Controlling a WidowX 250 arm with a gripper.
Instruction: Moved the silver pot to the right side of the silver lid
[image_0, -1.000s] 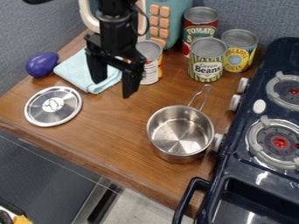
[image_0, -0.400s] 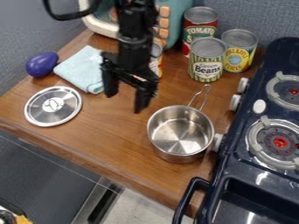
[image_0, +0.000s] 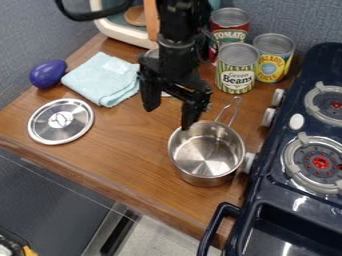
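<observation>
Counter (image_0: 120, 145) of brown wood runs at a slant across the view and carries most of the things. At its right stands the dark blue stove (image_0: 280, 192), with two grey burners (image_0: 320, 162) that have red centres, pale knobs (image_0: 269, 117) along its side and a dark bar handle (image_0: 214, 227) at its lower left. The black arm (image_0: 179, 50) comes in from the top edge, in front of a teal and cream toy appliance (image_0: 123, 32) at the back. Its claw (image_0: 171, 113) hangs over the counter with its two fingers well apart; the right-hand one in the view overlaps the back rim of the pot, and I cannot tell whether they touch.

The silver pot (image_0: 206, 150) sits upright on the counter, right of the lid and well apart from it, near the stove; its thin handle (image_0: 232, 113) points to the back. A folded light blue cloth (image_0: 100, 80) lies behind the silver lid (image_0: 61, 121), which is flat at the left. Three cans stand at the back right: red-labelled (image_0: 229, 35), yellow (image_0: 272, 60) and green-striped (image_0: 236, 70). A purple rounded thing (image_0: 48, 74) lies just beside the cloth.
</observation>
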